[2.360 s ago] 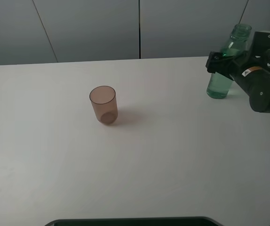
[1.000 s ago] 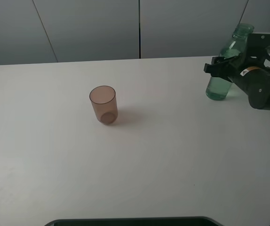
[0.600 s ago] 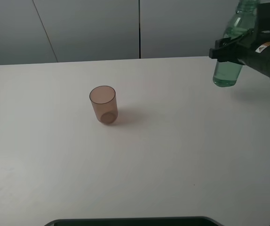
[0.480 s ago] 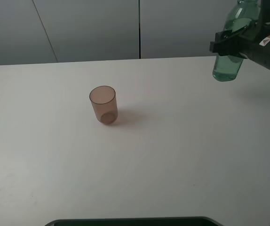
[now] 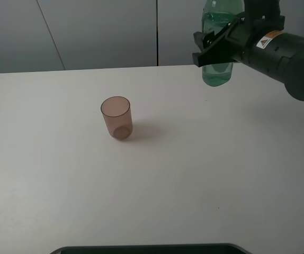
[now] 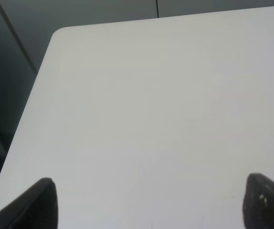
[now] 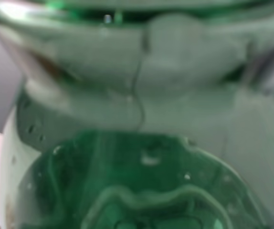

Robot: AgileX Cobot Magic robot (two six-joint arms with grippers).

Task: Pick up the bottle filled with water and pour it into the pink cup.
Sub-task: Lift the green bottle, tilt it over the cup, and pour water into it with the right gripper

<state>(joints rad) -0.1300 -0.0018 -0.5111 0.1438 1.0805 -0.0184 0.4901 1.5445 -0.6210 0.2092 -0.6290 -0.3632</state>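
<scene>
The translucent green bottle (image 5: 217, 71) hangs upright in the air over the table's far right, its top cut off by the frame edge. My right gripper (image 5: 215, 46) is shut on the bottle around its middle. The right wrist view is filled with the bottle (image 7: 137, 143) at close range. The pink cup (image 5: 116, 117) stands upright on the white table (image 5: 194, 174), left of centre, well to the left of and nearer than the bottle. My left gripper (image 6: 149, 202) is open over bare table; only its two dark fingertips (image 6: 41, 200) show.
A grey panelled wall (image 5: 99, 32) runs behind the table's far edge. A dark strip (image 5: 146, 248) lies along the near edge. The left wrist view shows the table's rounded far left corner (image 6: 60, 36).
My right gripper has lifted the bottle off the table and carried it up and to the left, toward the cup. The cup has not moved.
</scene>
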